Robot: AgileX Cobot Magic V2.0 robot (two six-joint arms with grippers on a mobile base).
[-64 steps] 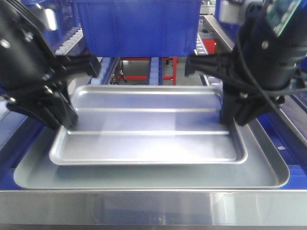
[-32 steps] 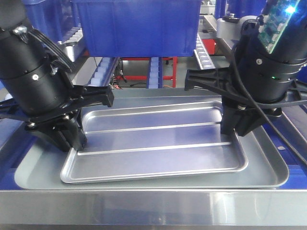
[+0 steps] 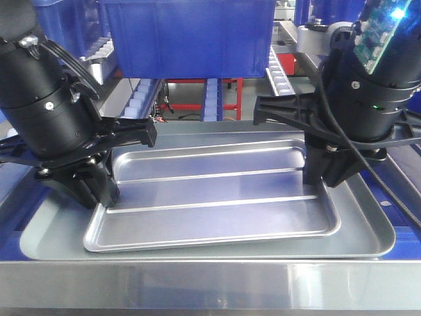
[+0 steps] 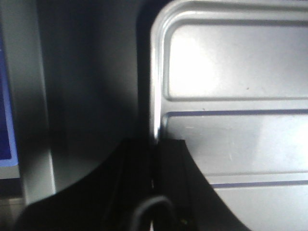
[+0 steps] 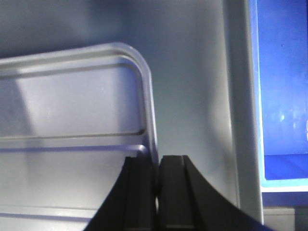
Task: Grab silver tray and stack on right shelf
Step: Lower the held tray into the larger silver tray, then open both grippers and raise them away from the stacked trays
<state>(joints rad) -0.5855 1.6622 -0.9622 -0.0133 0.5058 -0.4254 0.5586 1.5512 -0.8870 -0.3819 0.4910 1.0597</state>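
The silver tray, shiny with two long ridges, lies slightly skewed inside a larger dull grey tray. My left gripper is shut on its left rim, and my right gripper is shut on its right rim. In the left wrist view the silver tray has its rim pinched between the black fingers of the left gripper. The right wrist view shows the right gripper clamped on the silver tray near its corner. The shelf shows as a brushed-steel front lip just below the trays.
A blue bin stands right behind the trays, above them. Roller rails and a red frame lie further back. Blue side panels flank the grey tray.
Since a second ago the left arm has moved down. The silver tray has sunk lower and turned slightly askew. Nothing has moved in the last half second.
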